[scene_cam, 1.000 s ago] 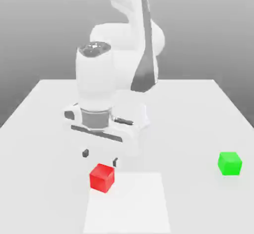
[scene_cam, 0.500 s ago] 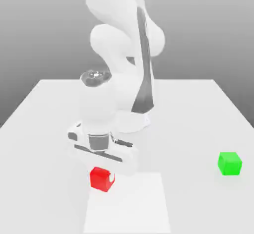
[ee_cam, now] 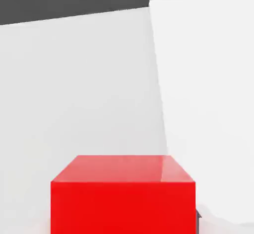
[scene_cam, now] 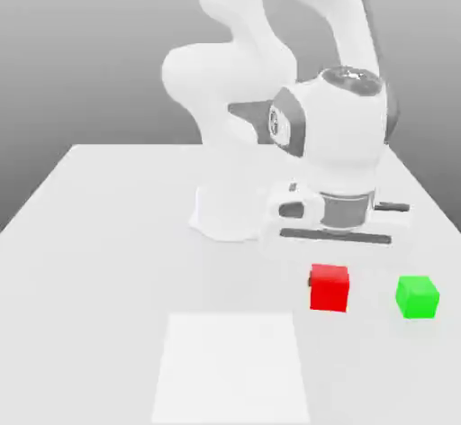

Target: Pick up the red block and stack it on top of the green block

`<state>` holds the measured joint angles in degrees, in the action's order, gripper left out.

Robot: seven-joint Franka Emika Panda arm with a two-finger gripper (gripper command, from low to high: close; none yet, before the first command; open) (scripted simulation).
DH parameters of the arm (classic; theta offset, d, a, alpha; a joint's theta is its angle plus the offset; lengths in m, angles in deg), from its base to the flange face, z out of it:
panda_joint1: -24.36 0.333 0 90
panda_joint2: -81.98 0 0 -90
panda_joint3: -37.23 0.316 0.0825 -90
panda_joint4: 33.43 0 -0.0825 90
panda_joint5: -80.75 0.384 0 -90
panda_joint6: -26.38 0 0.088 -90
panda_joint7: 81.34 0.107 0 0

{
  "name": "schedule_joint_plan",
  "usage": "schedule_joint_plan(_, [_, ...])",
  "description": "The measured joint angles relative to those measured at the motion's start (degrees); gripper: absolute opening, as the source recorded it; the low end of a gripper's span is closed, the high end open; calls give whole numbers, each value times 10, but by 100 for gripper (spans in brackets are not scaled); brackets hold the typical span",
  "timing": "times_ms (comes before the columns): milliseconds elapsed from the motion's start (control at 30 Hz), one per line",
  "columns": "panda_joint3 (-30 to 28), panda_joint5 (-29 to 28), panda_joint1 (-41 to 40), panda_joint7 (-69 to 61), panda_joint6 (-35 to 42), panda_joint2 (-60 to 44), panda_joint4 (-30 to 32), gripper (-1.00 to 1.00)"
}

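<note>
Red block (scene_cam: 329, 287) hangs clamped in the gripper (scene_cam: 331, 268), lifted off the surface (scene_cam: 108, 234) just left of the green block (scene_cam: 417, 296) in the exterior view, probably so it can clear and top it.

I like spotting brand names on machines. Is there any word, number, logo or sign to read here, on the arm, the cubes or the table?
Just a small round logo-like mark on the arm: no readable writing anywhere.
Red block: plain faces.
Green block: plain faces.
Robot arm: white and dark grey, small round mark on a grey joint cap.
Table: bare white, no label.
</note>
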<state>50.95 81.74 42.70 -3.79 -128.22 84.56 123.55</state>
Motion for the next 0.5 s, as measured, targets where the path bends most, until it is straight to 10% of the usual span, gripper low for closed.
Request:
schedule_joint_plan(400, [15, -85, 141, 155, -67, -113, -41, -100])
schedule_joint_plan(433, [10, -94, 144, 161, -77, -124, -41, 100])
schedule_joint_plan(500, [10, -94, 144, 161, -77, -124, -41, 100])
